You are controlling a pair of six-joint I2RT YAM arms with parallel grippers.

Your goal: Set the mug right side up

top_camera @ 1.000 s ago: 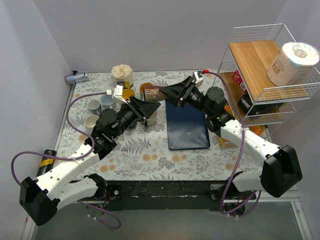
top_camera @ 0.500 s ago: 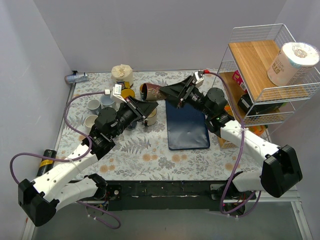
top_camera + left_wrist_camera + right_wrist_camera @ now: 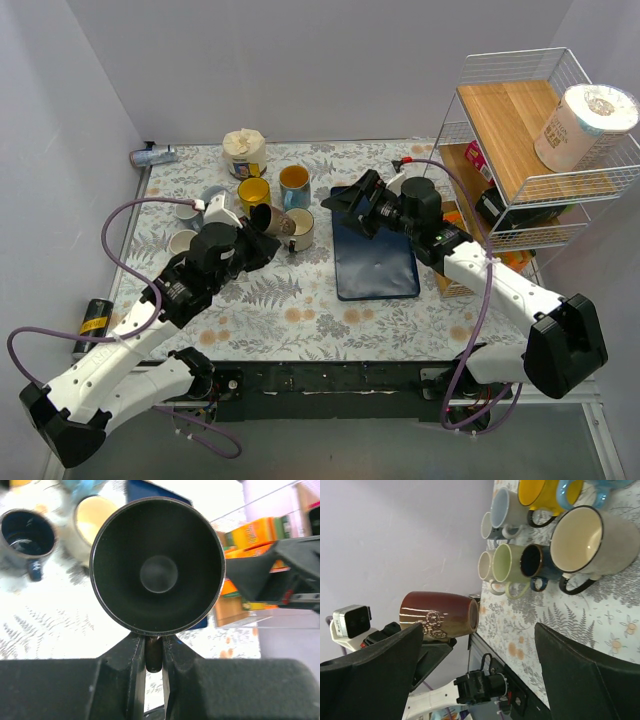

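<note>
Between the left jaws, pinched on its handle, the brown mug (image 3: 157, 565) hangs on its side above the worktop (image 3: 300, 300), left of centre, its mouth facing back along the arm. Spread wide and empty, the right jaws hover over the far left corner of one blue mat (image 3: 375, 260), near that mug. At least eight other mugs (image 3: 590, 540) stand upright toward the worktop's far left corner.

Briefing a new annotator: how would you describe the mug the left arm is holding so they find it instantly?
On the floral table, look left of the blue mat to the mug cluster. The mug in the left gripper is the only reddish-brown one, held sideways in the air, black inside.
</note>
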